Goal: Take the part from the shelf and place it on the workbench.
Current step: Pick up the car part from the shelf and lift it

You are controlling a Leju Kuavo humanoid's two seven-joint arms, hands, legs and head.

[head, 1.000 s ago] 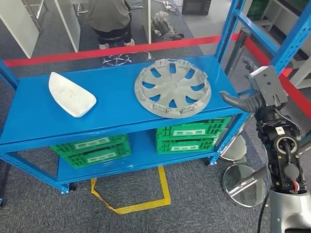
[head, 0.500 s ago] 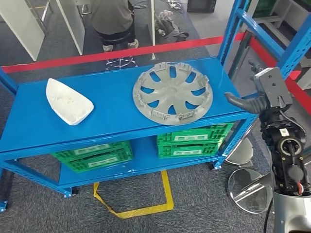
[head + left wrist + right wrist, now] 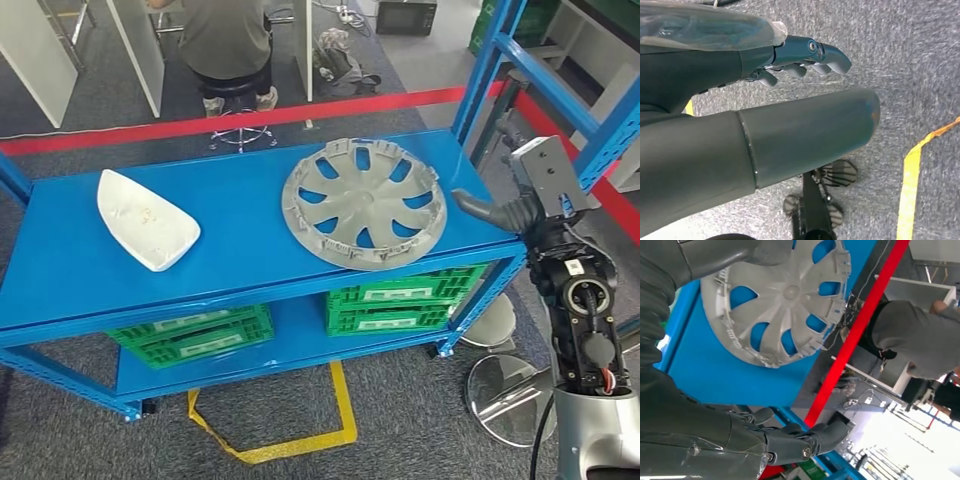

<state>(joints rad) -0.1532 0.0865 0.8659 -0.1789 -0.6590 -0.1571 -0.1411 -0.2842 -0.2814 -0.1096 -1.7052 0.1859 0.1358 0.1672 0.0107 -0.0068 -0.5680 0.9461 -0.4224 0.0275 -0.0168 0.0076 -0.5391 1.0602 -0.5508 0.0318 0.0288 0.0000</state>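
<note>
A grey wheel cover (image 3: 364, 203) lies flat on the right half of the blue shelf's top board (image 3: 234, 215). A white curved shell part (image 3: 147, 220) lies on the left half. My right hand (image 3: 521, 198) hovers just off the shelf's right end, level with the board, thumb pointing toward the wheel cover and holding nothing. In the right wrist view the wheel cover (image 3: 783, 300) sits beyond the spread fingers (image 3: 798, 442), apart from them. My left hand (image 3: 802, 57) hangs over grey carpet with its fingers straight and nothing in it.
Green crates (image 3: 400, 293) (image 3: 192, 328) stand on the lower board. Blue rack uprights (image 3: 562, 95) rise close behind my right hand. A person (image 3: 226, 40) sits on a stool past the red floor line (image 3: 226, 122). Yellow tape (image 3: 302, 430) and round metal bases (image 3: 506, 395) mark the floor.
The whole picture has shifted slightly, so the camera moved. My right hand stays by the shelf's right end, and both parts lie where they were.
</note>
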